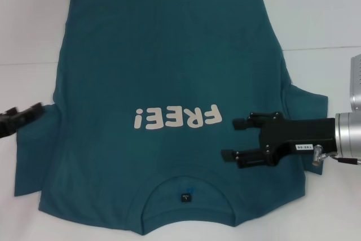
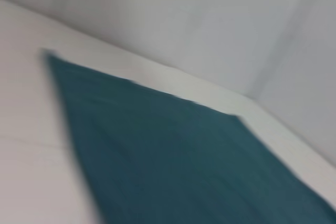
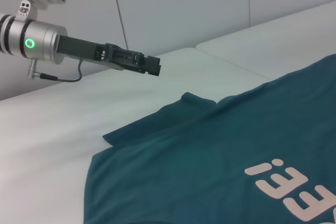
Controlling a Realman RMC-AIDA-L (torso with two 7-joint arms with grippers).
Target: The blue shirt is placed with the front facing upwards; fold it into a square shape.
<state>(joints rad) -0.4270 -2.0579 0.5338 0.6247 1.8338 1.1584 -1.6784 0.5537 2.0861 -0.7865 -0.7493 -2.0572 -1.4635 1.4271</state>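
The blue shirt (image 1: pixel 169 71) lies flat on the white table (image 1: pixel 327 15), front up. Its cream "FREE!" lettering (image 1: pixel 176 118) is in the middle. Its collar and dark neck label (image 1: pixel 185 197) are at the near edge and its hem is at the far side. My right gripper (image 1: pixel 231 138) is open and empty. It hovers over the shirt's right shoulder, pointing left. My left gripper (image 1: pixel 23 118) is at the left edge beside the left sleeve; it also shows in the right wrist view (image 3: pixel 151 65), raised above the table. The shirt shows in the left wrist view (image 2: pixel 184 156) and the right wrist view (image 3: pixel 210 150).
The table has a seam (image 1: pixel 324 49) on the right side and a pale wall (image 3: pixel 184 9) behind it. Bare table surface lies left and right of the shirt.
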